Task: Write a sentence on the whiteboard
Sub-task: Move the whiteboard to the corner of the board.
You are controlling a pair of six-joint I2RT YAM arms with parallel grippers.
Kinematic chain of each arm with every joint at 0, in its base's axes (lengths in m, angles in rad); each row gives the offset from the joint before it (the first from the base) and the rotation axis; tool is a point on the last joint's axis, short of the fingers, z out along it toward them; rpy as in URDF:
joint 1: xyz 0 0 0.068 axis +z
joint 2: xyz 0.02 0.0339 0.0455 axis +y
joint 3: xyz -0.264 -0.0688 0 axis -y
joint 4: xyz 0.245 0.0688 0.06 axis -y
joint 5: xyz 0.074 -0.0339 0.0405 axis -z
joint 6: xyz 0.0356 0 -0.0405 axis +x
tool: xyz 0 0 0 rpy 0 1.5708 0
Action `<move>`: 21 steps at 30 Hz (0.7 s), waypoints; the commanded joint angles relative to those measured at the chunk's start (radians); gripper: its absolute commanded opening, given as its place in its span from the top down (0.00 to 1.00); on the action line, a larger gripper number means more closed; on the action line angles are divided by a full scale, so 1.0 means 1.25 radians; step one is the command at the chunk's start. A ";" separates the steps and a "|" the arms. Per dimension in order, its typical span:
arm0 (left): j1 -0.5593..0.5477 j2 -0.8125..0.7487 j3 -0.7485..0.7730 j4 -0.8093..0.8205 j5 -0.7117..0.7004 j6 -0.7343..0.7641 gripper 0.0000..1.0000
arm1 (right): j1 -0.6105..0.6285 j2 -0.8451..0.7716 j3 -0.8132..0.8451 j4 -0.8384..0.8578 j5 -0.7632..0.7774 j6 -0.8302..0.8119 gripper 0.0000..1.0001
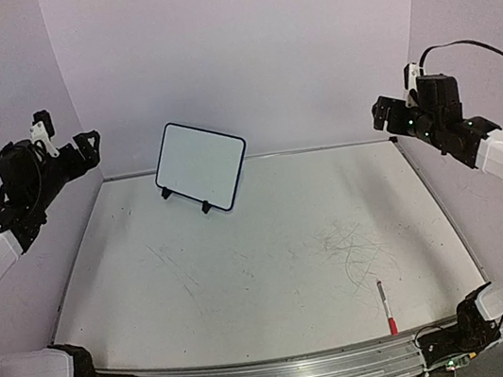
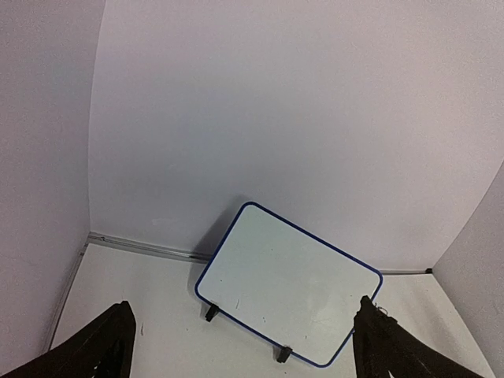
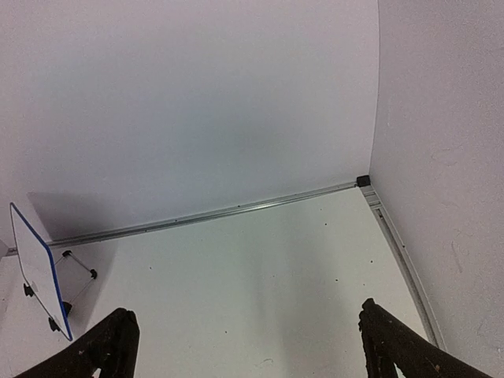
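Nearest, by the right arm's base at the table's (image 1: pixel 274 271) front edge, a thin marker (image 1: pixel 386 309) lies flat with its red end toward the arms, well apart from both grippers; any print on it is too small to read. The tabletop is white and scuffed with grey scratches. Higher up, the left gripper (image 1: pixel 84 146) hangs raised at the left side wall and the right gripper (image 1: pixel 383 115) at the right side wall, each with its fingers spread wide and holding nothing. In the left wrist view the dark fingers (image 2: pixel 106 346) frame the whiteboard (image 2: pixel 287 283), which stands beyond and between them, touching neither. From the right wrist the fingers (image 3: pixel 394 346) stand equally wide, and the board shows only as a thin edge at the far left of that view, well off to the side of them. The whiteboard stands on its two black feet at the far left-centre of the table, just before the back wall (image 1: pixel 239 47), leaning back and turned at an angle. Its face is plain white inside a dark blue frame.
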 commanded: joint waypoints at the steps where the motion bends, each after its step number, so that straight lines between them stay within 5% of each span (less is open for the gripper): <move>1: 0.000 0.028 0.022 -0.007 0.079 -0.053 0.03 | 0.005 0.012 0.061 -0.008 -0.031 0.013 0.02; 10: -0.029 0.223 -0.028 -0.016 0.289 -0.160 0.08 | 0.007 0.046 0.054 -0.008 -0.145 -0.004 0.02; 17: -0.222 0.426 -0.023 -0.014 0.278 -0.080 0.18 | 0.020 0.066 0.045 -0.010 -0.218 0.005 0.02; 21: -0.253 0.549 0.016 -0.009 0.213 -0.022 0.24 | 0.031 0.077 0.034 -0.013 -0.229 0.008 0.02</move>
